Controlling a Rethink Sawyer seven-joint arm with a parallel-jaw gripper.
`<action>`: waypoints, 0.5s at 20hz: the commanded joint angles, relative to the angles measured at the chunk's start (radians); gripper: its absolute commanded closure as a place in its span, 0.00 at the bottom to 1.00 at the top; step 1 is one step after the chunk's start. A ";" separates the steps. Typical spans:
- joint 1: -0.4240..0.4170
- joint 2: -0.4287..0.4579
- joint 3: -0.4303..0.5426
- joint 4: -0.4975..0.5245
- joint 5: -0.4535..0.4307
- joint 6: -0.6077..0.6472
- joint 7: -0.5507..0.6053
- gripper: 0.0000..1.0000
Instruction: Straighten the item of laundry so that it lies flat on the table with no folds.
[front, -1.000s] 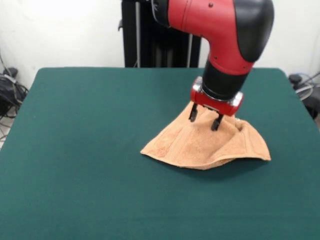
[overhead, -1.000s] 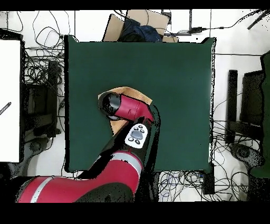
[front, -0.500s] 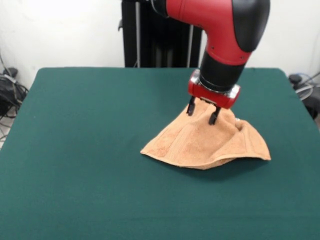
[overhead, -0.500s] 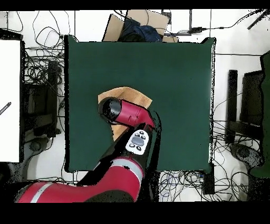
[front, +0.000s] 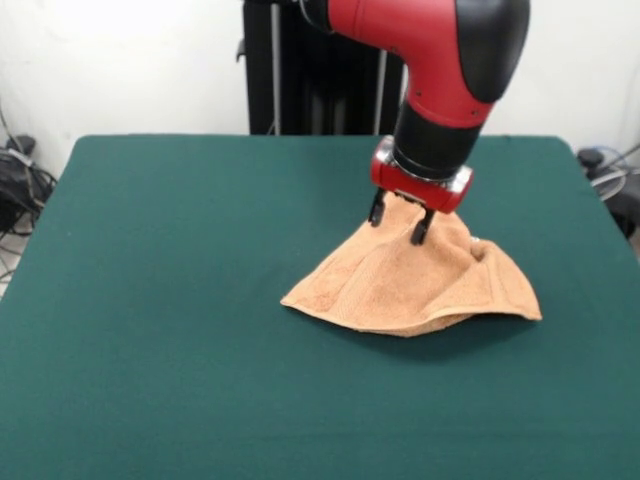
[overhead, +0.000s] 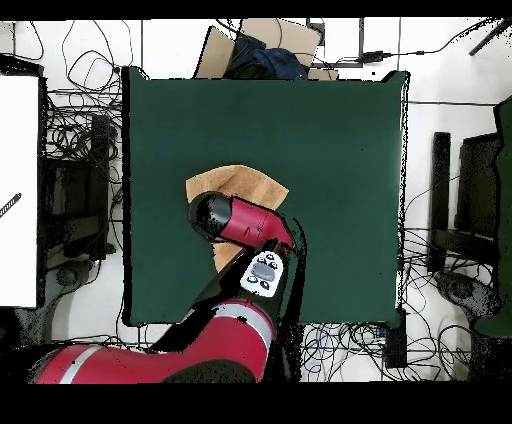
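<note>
The table, covered in dark green cloth, fills most of the front view; only the overhead view shows its whole outline, with white floor and tangled cables all round it. Past the table's far edge the overhead view also shows a cardboard box holding something dark, which the front view does not show. The front view gives a pale wall and a black column behind the table. The arm, red and black, comes down over the towel; from above it hides the middle of the towel, leaving two peach patches either side of it. Only the front view shows the towel's shape: a rumpled mound, peaked right under the pincer and spreading down to a wide curved hem nearer the camera, with a fold along its right side. The pincer stands with its two black fingers spread moderately apart, holding nothing, their tips at the towel's peak; whether they touch the cloth I cannot tell.
</note>
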 joint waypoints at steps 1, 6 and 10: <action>-0.019 -0.008 0.144 0.089 -0.006 -0.076 0.150 0.00; 0.007 -0.006 0.116 0.077 -0.036 -0.147 0.150 0.00; 0.031 0.005 0.089 0.067 -0.046 -0.177 0.159 0.00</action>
